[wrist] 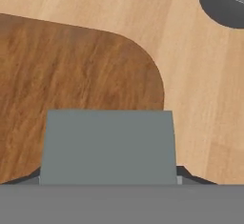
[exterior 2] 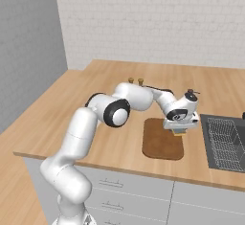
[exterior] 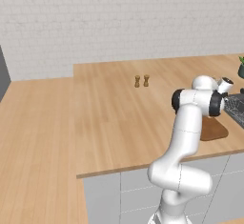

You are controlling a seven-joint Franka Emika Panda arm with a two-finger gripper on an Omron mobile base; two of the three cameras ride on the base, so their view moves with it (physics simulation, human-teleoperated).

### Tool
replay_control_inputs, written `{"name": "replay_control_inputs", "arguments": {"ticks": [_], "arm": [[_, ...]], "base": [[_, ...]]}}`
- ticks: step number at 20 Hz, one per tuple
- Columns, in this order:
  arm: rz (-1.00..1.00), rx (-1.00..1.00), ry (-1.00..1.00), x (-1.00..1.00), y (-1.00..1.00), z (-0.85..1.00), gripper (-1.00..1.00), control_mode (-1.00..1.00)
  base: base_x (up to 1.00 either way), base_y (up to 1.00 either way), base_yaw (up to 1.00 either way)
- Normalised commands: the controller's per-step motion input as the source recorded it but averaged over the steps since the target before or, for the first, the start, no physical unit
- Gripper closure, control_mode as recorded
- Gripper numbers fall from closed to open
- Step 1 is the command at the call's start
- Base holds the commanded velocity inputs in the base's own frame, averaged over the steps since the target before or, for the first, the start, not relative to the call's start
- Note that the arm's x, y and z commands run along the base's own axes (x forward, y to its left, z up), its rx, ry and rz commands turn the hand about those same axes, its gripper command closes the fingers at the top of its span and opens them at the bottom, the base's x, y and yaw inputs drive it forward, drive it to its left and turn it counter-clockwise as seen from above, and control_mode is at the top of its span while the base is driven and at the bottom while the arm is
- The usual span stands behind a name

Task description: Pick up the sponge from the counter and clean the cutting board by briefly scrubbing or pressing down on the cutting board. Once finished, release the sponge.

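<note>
Over the cutting board's [exterior 2: 161,140] right edge the gripper [exterior 2: 180,132] holds the sponge [wrist: 108,147] clamped; scrubbing has not started, and pressing down comes next.

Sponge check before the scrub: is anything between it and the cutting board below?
Nothing visible. The sponge, in the pincer, sits over the cutting board, whose brown surface looks bare; the dark rack stands off to the side.

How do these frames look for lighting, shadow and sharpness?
Left base view: flat, even rendered light, no glare, and the small shakers cast almost no shadow. Right base view: the same soft light, with the dish rack wires slightly jagged. Hand view: the sponge looms as a plain grey block, and the cutting board grain looks soft and smeared.
</note>
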Motion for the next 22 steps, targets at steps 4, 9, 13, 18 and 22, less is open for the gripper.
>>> {"name": "replay_control_inputs", "arguments": {"ticks": [4,9,13,18,22], "arm": [[0.00,0.01,0.03,-0.83,0.00,-1.00,1.00,-1.00],[0.00,0.03,0.00,-1.00,-0.05,-1.00,1.00,-1.00],[0.00,0.08,-0.13,-1.00,-0.15,-0.24,1.00,-1.00],[0.00,0.03,-0.03,-1.00,-0.02,-0.50,1.00,-1.00],[0.00,0.00,0.00,-1.00,0.21,-0.98,1.00,-1.00]], "base": [[0.00,0.00,0.00],[0.00,0.00,0.00],[0.00,0.00,0.00],[0.00,0.00,0.00],[0.00,0.00,0.00]]}}
